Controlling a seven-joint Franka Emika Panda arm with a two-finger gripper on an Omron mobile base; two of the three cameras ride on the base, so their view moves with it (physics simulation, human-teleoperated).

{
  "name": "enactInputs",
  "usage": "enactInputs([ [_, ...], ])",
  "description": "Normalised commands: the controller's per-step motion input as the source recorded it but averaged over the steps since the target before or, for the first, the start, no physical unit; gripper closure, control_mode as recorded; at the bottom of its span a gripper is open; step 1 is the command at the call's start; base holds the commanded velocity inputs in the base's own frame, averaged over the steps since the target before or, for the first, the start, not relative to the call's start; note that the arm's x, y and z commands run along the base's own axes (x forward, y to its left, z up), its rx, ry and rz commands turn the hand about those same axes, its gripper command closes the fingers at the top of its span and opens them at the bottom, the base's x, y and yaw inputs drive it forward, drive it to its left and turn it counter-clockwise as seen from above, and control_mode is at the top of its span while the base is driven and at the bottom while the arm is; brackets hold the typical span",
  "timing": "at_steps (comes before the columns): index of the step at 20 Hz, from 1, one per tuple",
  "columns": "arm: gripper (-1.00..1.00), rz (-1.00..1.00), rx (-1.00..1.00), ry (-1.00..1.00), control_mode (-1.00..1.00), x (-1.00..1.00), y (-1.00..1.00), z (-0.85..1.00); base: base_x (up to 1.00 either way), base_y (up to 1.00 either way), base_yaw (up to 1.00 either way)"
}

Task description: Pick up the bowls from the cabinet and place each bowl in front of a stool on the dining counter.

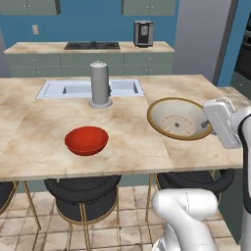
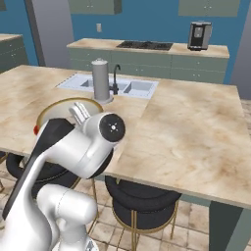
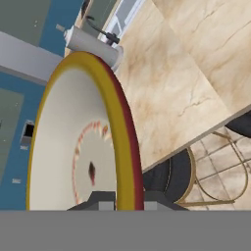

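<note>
My gripper [image 1: 208,124] is shut on the rim of the cream-white bowl [image 1: 179,119], which tilts over the right part of the dining counter [image 1: 122,149]. In the hand view that bowl [image 3: 73,147] stands edge-on, its tan rim pinched between the fingertips of the gripper [image 3: 122,202]. Its rim [image 2: 59,105] also peeks out behind my arm. The red bowl [image 1: 86,139] rests on the counter near the front edge, straight above a black stool [image 1: 82,190]. Another stool [image 1: 196,179] sits under the counter edge below the held bowl. Whether the held bowl touches the marble I cannot tell.
A grey cylindrical canister [image 1: 99,83] stands beside the inset sink [image 1: 68,89] behind the bowls. Grey-green wall cabinets [image 1: 147,6] hang on the far blue wall, above a worktop with a hob and a coffee machine [image 1: 143,33]. Open marble [image 2: 196,127] lies right of the arm.
</note>
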Motion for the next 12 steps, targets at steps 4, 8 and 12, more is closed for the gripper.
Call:
enactInputs([
  [4,1.00,0.00,0.00,0.00,1.00,0.00,0.00,0.00,0.04,0.00,0.00],
  [8,1.00,0.00,0.00,0.00,1.00,0.00,0.00,0.00,0.02,-0.11,0.00],
  [12,1.00,0.00,0.05,0.11,-1.00,0.12,-0.66,-0.21,0.00,0.00,0.00],
])
